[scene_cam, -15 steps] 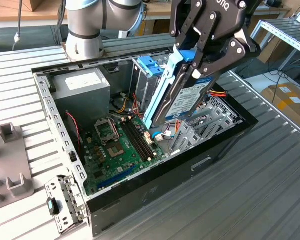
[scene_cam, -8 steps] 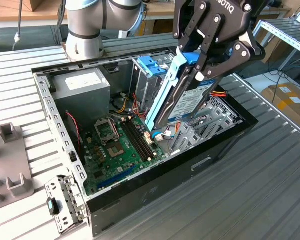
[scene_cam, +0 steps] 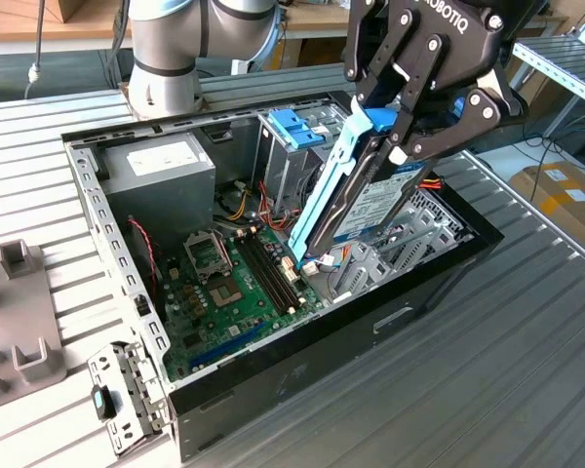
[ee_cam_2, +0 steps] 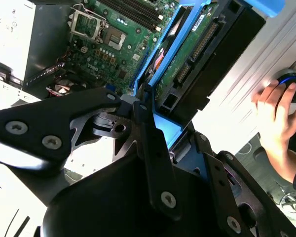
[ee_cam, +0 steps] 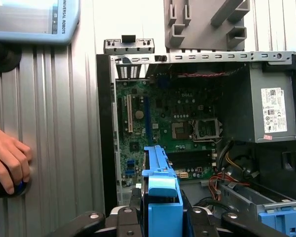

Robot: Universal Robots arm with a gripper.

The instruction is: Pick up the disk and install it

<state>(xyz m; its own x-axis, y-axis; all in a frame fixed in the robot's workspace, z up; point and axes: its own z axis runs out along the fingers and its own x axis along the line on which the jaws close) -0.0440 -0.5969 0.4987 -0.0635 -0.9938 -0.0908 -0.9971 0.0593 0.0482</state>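
Note:
The disk [scene_cam: 370, 210], a dark drive in a bright blue carrier, hangs tilted on edge over the open computer case [scene_cam: 370, 322]. Its lower end dips toward the front bay beside the motherboard [scene_cam: 234, 283]. My black gripper [scene_cam: 395, 132] is shut on the disk's upper end, with fingers on either side of the blue frame. In the second wrist view the disk [ee_cam_2: 197, 54] shows its connector edge beyond the gripper [ee_cam_2: 155, 116]. In the first wrist view the blue carrier edge [ee_cam: 160, 192] stands between the fingers [ee_cam: 126, 217] above the case [ee_cam: 104, 128].
An upright metal cage with a blue handle [scene_cam: 297, 132] stands behind the disk, next to the grey power supply [scene_cam: 166, 166]. Red and yellow cables lie near the bay. A loose metal bracket [scene_cam: 127, 395] and grey fixtures [scene_cam: 19, 322] lie at the exterior view's left. A person's hand [ee_cam: 7, 158] rests beside the case.

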